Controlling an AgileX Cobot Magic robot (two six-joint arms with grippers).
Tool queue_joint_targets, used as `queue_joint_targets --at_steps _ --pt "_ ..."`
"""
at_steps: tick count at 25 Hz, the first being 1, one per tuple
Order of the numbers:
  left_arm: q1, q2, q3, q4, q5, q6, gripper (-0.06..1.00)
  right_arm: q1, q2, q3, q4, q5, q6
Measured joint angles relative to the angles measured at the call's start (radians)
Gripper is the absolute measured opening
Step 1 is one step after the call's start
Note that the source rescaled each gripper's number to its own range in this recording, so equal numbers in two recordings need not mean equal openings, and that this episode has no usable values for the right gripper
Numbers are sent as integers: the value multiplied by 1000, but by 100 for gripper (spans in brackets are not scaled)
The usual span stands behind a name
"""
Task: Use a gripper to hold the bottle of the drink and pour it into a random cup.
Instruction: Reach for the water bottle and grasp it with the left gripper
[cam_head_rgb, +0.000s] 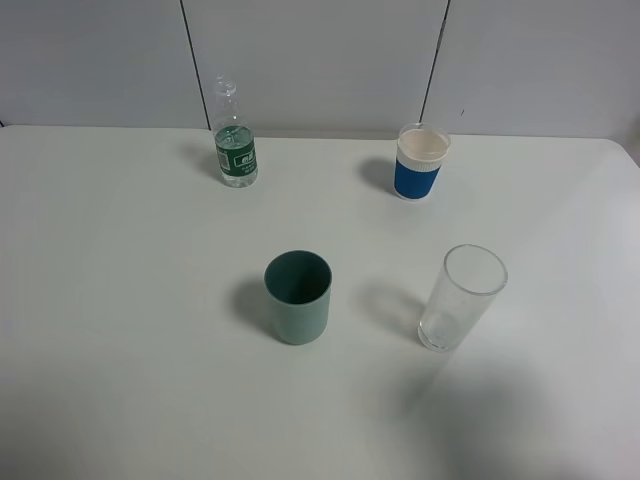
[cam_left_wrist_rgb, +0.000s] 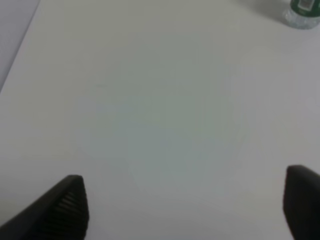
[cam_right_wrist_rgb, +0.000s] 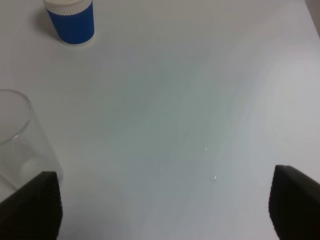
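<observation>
Left claw (cam_left_wrist_rgb: 186, 200) over a plain white surface (cam_left_wrist_rgb: 160, 110), bottle far off.

The two dark fingers (cam_left_wrist_rgb: 65, 210) of the claw stand spread wide, with only bare surface showing between them; the ribbed inner face of one is visible. Well apart from the claw, farther out on the surface, stands the small clear plastic bottle with a green label (cam_left_wrist_rgb: 303, 12), of which only the lower part shows, upright. On the other side, the surface ends at a straight edge against a pale grey-lilac strip (cam_left_wrist_rgb: 12, 30).

No legible text; only blurred white marks on the green label (cam_head_rgb: 237, 158) of the bottle (cam_head_rgb: 232, 118)
</observation>
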Motion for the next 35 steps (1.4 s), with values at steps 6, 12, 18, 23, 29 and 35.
queue_joint_targets --at_steps 6,12,18,23,29,35 --pt "0 0 0 0 0 0 57 0 0 0 0 0 0" --pt "0 0 0 0 0 0 57 0 0 0 0 0 0" --pt "0 0 0 0 0 0 57 0 0 0 0 0 0" --pt "0 0 0 0 0 0 57 0 0 0 0 0 0" --pt "0 0 0 0 0 0 57 0 0 0 0 0 0" --pt "0 0 0 0 0 0 57 0 0 0 0 0 0"
